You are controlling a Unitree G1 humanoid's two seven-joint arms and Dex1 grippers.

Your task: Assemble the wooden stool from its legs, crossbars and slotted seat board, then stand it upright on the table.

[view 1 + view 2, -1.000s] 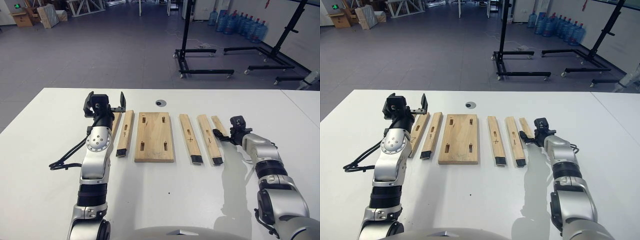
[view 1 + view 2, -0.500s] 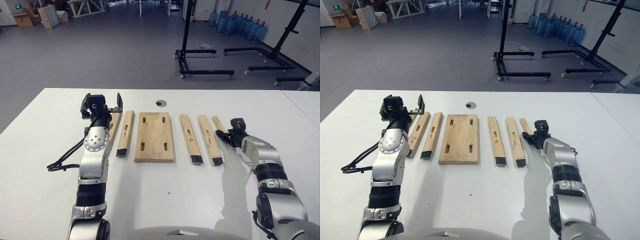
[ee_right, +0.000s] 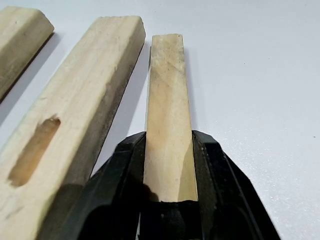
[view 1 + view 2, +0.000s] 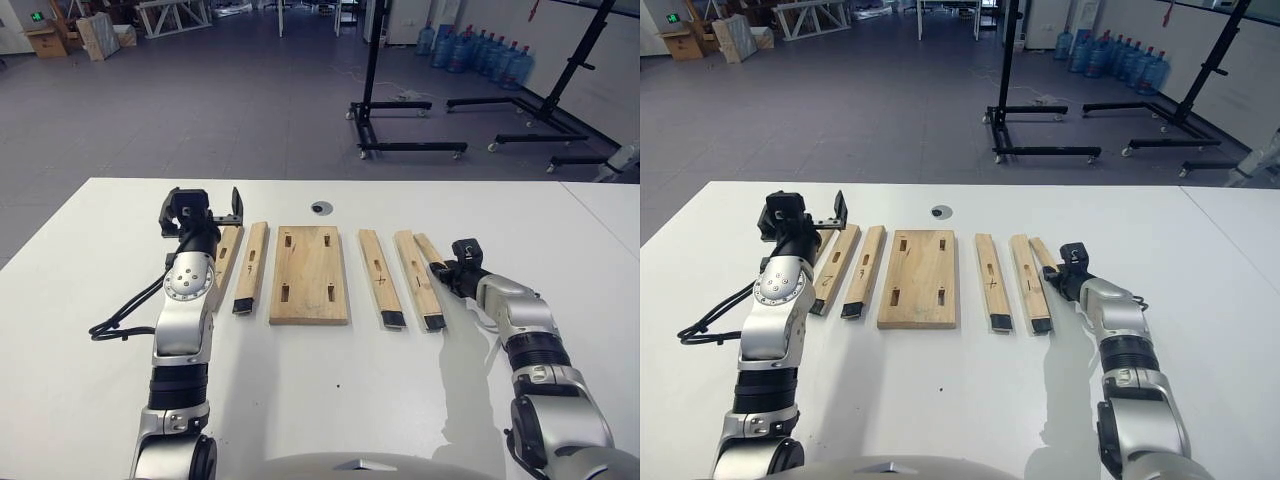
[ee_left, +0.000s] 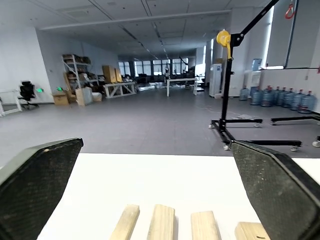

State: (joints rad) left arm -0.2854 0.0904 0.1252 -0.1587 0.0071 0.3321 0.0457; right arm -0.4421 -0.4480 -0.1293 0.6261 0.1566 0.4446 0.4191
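The slotted seat board (image 4: 308, 272) lies flat mid-table. Two legs (image 4: 251, 264) lie to its left, the outer one partly under my left arm. Two more legs (image 4: 380, 277) (image 4: 417, 278) lie to its right. A thin crossbar (image 4: 430, 248) lies beside the rightmost leg, and my right gripper (image 4: 448, 270) is shut on its near end. In the right wrist view the black fingers (image 3: 125, 170) press both sides of the crossbar (image 3: 167, 100). My left gripper (image 4: 204, 204) hovers open over the far ends of the left legs, its pads (image 5: 35, 190) wide apart.
A round hole (image 4: 321, 207) sits in the white table (image 4: 330, 400) beyond the board. A black cable (image 4: 118, 322) loops on the table left of my left arm. Black wheeled frames (image 4: 410, 120) stand on the floor past the far edge.
My right gripper has turned and slid onto the crossbar's near end and shut on it. The crossbar now lies closer to the rightmost leg. My left gripper drifted slightly left.
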